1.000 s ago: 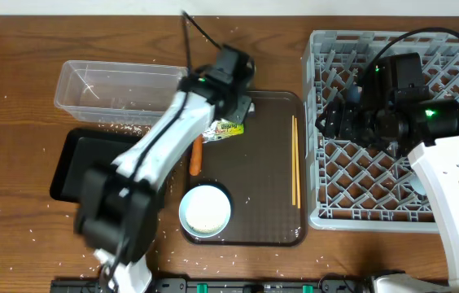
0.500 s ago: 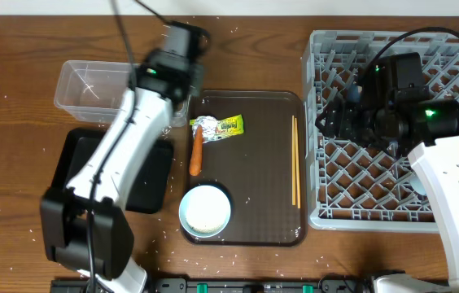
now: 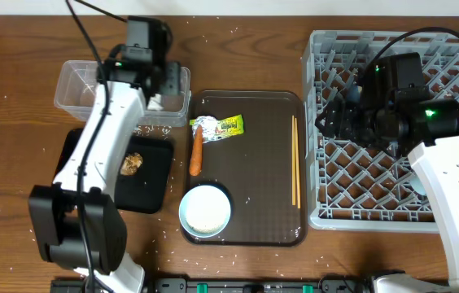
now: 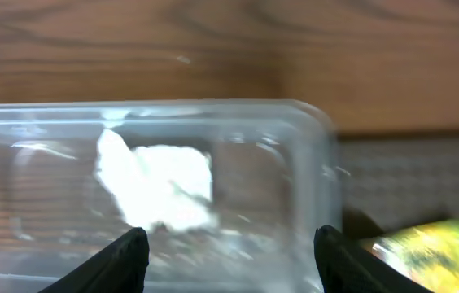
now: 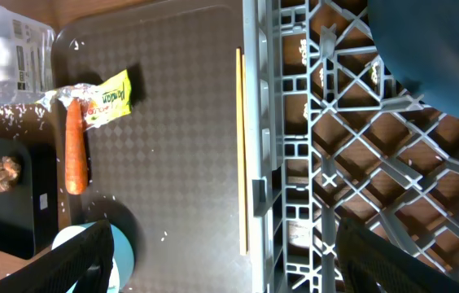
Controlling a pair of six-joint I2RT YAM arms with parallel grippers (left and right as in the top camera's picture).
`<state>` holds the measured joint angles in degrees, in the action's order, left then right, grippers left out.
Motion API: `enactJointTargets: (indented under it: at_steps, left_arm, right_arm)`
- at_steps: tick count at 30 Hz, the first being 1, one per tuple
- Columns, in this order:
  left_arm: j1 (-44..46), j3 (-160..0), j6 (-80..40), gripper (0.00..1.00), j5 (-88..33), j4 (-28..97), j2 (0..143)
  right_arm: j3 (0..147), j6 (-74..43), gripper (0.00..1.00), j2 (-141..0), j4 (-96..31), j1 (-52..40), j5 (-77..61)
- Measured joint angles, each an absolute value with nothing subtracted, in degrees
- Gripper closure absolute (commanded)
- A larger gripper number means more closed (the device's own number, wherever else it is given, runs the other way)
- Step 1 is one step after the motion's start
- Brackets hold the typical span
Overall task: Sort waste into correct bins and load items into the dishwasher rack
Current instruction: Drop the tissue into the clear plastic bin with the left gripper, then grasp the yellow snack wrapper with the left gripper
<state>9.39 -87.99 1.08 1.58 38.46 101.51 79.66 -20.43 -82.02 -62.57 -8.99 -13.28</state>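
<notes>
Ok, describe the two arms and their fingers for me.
Both arms match: the left arm and right arm have white links, black joint housings with small green lights, and thin black cables looping off them. The fingers are black, tapering wedges.

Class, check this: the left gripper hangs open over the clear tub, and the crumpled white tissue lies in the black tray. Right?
Not quite. The crumpled white tissue lies inside the clear tub, as the left wrist view shows; the black tray holds a brown lump. The left gripper does hang open over the tub.
</notes>
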Motion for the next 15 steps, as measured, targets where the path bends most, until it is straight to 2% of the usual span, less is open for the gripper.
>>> enactJointTargets:
  at_steps: [7, 15]
  left_arm:
    - [20.99, -87.42, 1.3, 0.3, -1.61, 45.91, 100.12]
    - [27.68, -81.49, 1.74, 0.28, -0.78, 41.52, 103.57]
  right_arm:
    - [79.66, -20.43, 0.19, -82.02, -62.74, -8.99, -13.28]
    - [79.66, -20.45, 0.19, -82.04, -62.98, -8.99, -13.28]
